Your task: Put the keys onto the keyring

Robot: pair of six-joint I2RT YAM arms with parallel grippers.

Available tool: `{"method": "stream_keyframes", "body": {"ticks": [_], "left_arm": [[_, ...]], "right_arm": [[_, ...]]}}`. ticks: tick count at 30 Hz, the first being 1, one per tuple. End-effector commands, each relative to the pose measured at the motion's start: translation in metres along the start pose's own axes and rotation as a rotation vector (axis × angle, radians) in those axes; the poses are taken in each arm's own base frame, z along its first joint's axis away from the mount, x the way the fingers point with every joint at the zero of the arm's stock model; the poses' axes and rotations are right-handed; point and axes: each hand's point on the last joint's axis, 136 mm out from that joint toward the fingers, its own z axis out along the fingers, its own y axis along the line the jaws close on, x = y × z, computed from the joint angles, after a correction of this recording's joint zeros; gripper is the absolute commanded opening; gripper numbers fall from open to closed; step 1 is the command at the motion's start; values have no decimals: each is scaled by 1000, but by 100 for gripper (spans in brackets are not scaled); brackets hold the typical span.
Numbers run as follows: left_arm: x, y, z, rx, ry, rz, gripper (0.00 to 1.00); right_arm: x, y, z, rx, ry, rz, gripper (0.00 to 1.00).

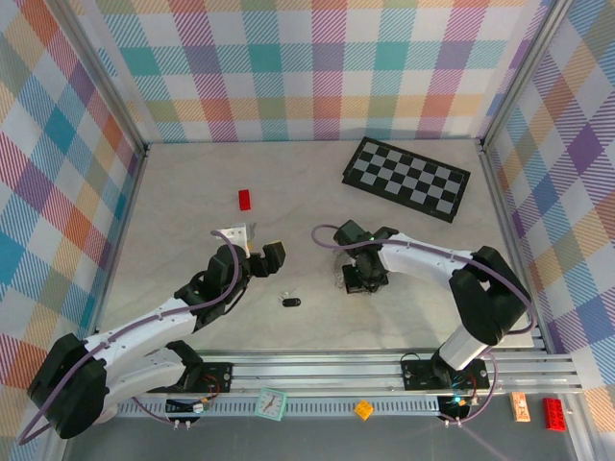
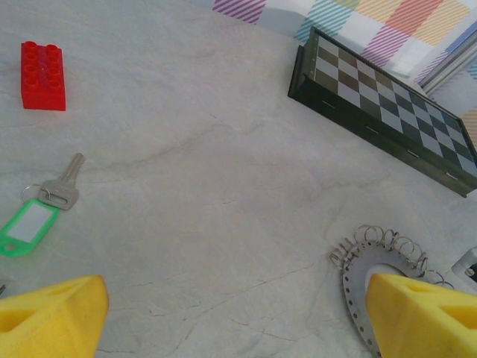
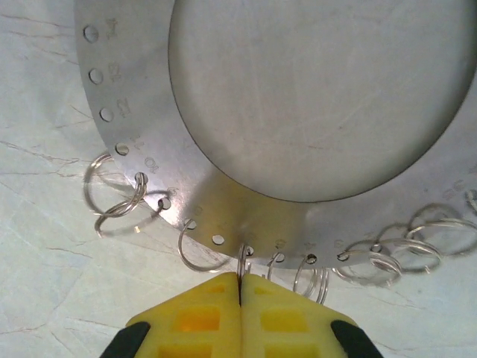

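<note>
The keyring (image 3: 127, 89) is a flat silver ring plate with holes along its rim that carry several small wire rings. It lies on the table right of centre (image 1: 338, 272). My right gripper (image 3: 240, 287) is shut on one small wire ring at the plate's near edge. A silver key with a light green tag (image 2: 59, 192) lies on the table to the left. The black-headed key (image 1: 291, 302) rests between the two arms. My left gripper (image 2: 238, 321) hangs open over bare table, its right finger (image 2: 421, 313) hiding part of the keyring only in the left wrist view.
A red brick (image 1: 244, 199) lies left of centre, also visible at the upper left (image 2: 43, 66) of the left wrist view. The chequered board (image 1: 406, 178) sits at the back right. Small items, among them an orange brick (image 1: 363, 409), lie on the front rail.
</note>
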Motion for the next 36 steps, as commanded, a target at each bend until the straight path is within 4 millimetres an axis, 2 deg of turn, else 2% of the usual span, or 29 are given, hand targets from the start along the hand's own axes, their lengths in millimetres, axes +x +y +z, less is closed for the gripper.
{"method": "stream_keyframes", "body": {"ticks": [1, 13, 17, 25, 36], "left_arm": [[5, 1, -4, -3, 1, -1, 89], [4, 1, -3, -4, 1, -1, 89], [5, 1, -2, -4, 2, -1, 89], [5, 0, 0, -5, 4, 0, 89], [5, 1, -1, -7, 4, 1, 89]], "right_arm": [[-1, 13, -5, -112, -6, 32, 0], [0, -5, 5, -23, 19, 34, 0], [-1, -8, 5, 1, 19, 29, 6], [-2, -8, 7, 6, 23, 25, 11], [-3, -9, 9, 18, 26, 24, 10]]}}
